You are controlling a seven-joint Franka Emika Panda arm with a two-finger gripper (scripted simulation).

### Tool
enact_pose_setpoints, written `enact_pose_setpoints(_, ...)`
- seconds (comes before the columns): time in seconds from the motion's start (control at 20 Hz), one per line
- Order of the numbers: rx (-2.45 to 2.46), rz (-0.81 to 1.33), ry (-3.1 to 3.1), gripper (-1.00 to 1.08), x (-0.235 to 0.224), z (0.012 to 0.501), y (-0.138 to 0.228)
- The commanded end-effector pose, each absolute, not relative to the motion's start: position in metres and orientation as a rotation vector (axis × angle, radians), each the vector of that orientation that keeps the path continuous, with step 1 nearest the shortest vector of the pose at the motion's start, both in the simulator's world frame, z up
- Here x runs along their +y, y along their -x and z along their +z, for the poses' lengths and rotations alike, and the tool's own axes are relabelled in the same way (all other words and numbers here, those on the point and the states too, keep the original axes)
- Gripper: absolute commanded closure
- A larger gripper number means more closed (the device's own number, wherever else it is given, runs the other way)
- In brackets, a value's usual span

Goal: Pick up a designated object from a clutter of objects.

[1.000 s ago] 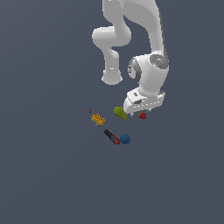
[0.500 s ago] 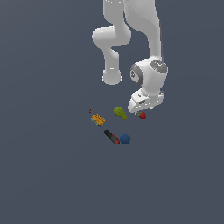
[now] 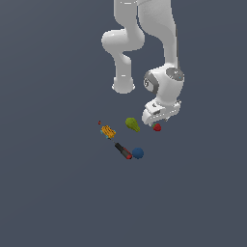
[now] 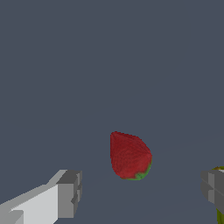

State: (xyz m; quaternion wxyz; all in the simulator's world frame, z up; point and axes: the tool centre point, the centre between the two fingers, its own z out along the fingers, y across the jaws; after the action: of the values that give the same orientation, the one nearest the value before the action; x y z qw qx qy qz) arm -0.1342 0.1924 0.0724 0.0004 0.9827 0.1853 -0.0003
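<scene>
The designated object, a red strawberry [image 4: 129, 156] with a green edge, lies on the grey floor between my two grey fingertips in the wrist view. My gripper [image 4: 140, 192] is open, with wide gaps on both sides of the berry. In the exterior view the strawberry [image 3: 157, 128] peeks out just under the white hand, and my gripper [image 3: 155, 123] sits low over it. The rest of the clutter lies on the exterior view's left of it: a green pear shape [image 3: 133, 124], a blue ball [image 3: 138, 153], a black red-tipped stick [image 3: 123, 150], an orange-yellow block [image 3: 108, 131] and a red speck [image 3: 99, 122].
The white arm [image 3: 144, 43] rises behind the clutter, its base post [image 3: 123, 84] standing on the floor. A sliver of the green pear [image 4: 219, 192] shows beside one fingertip [image 4: 213, 187] in the wrist view. Flat grey floor surrounds everything.
The hand has come down over the strawberry, from hovering above it to low over the floor. None of the objects has moved.
</scene>
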Motion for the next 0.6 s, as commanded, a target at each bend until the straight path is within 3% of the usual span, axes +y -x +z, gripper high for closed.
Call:
enact_pose_setpoints(0.0, 0.582, -0.001, -3.086, -0.92, 0.192, 0.069, 0.134)
enact_pose_setpoints(0.55, 0.584, -0.001, -3.087, -0.92, 0.192, 0.030, 0.136)
